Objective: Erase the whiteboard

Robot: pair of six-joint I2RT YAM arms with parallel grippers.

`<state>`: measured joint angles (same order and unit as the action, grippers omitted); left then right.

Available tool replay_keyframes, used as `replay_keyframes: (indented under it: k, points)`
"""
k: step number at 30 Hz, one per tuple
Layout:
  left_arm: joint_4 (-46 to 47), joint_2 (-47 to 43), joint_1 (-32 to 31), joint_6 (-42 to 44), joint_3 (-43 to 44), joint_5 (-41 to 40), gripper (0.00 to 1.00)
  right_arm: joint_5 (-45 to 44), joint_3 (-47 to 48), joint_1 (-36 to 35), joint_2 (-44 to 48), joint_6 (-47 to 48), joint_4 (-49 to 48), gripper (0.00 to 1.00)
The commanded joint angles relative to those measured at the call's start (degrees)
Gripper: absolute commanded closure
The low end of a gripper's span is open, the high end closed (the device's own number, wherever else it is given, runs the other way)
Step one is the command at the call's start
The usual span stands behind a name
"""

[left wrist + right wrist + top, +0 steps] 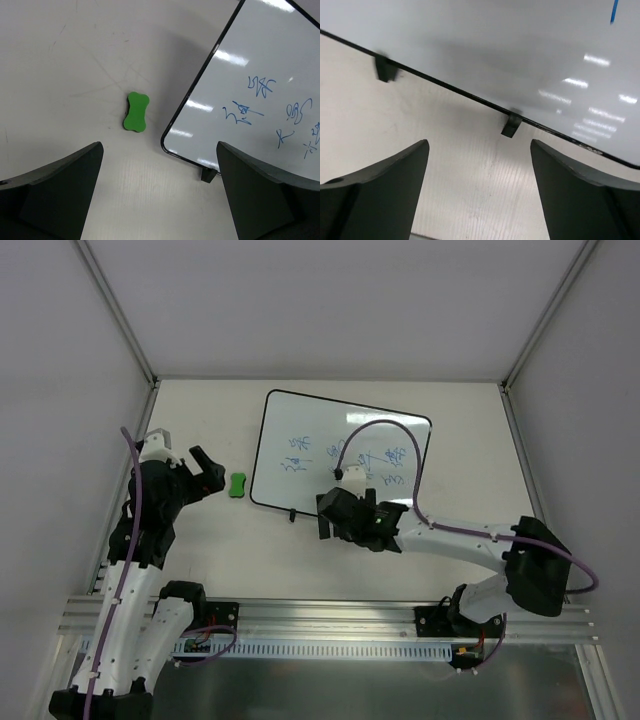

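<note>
Whiteboard [322,440] with blue handwriting lies flat at mid-table [200,570]. Green block [237,485] lies just left of it. Left pincer [212,472] is wide, empty, near the block. Right pincer [325,517] is wide, empty, at the whiteboard's near edge.

My left arm [140,540] rose from its base at the near left and leaned forward, the wrist turned inward toward the right. My left gripper [208,474] pointed out to the right, jaws spread wide with nothing between them. In the wrist view its two dark fingers [55,195] sat at the lower corners. My right arm [470,538] lay low, reaching leftward from its base at the near right. My right gripper [328,515] was parted too and gripped nothing, its fingers [380,190] well apart.
</note>
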<state>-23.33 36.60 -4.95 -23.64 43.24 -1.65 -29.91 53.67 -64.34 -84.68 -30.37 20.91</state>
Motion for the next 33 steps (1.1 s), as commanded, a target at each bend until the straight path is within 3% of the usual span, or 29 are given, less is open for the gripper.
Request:
replay_keyframes:
  k: [1, 5, 11, 19, 27, 33]
  points:
    - [0.1, 2.2, -0.6, -0.1, 0.6, 0.3, 0.01, 1.8, 4.5, 0.6, 7.1, 13.0, 0.1, 0.11]
    - [0.2, 8.0, -0.6, 0.1, 1.6, 0.3, 0.01, 9.2, 5.0, 6.8, 13.0, 20.5, 0.9, 0.01]
    - [0.1, 22.2, -0.6, 1.0, 5.7, 0.4, 0.01, 13.6, 0.9, 18.3, 22.6, 24.3, 0.8, 0.02]
    - [0.2, 41.3, -0.6, 2.8, 13.9, 0.1, 0.01, 14.9, -5.1, 24.5, 31.6, 25.7, 0.9, 0.01]
    - [0.1, 52.3, -0.6, 4.9, 18.0, 0.2, 0.22, 13.7, -9.7, 27.5, 37.3, 24.3, 0.9, 0.01]
    - [0.1, 55.7, -0.9, 5.5, 17.1, 1.5, 0.27, 11.9, -10.7, 29.3, 39.2, 23.9, 1.9, 0.02]
